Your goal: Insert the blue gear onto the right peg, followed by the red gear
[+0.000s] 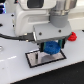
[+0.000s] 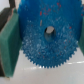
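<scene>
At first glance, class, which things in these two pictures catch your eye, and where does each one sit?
The blue gear fills the wrist view, gripped between green fingers, with something pale showing through its centre hole. In the exterior view the gripper holds it just over the grey, black-rimmed plate. The red gear lies apart on the white table, toward the exterior view's right.

gripper [image 1: 51,45] holds blue gear [image 1: 51,48] over grey plate [image 1: 35,58]; red gear [image 1: 73,36] well apart.
</scene>
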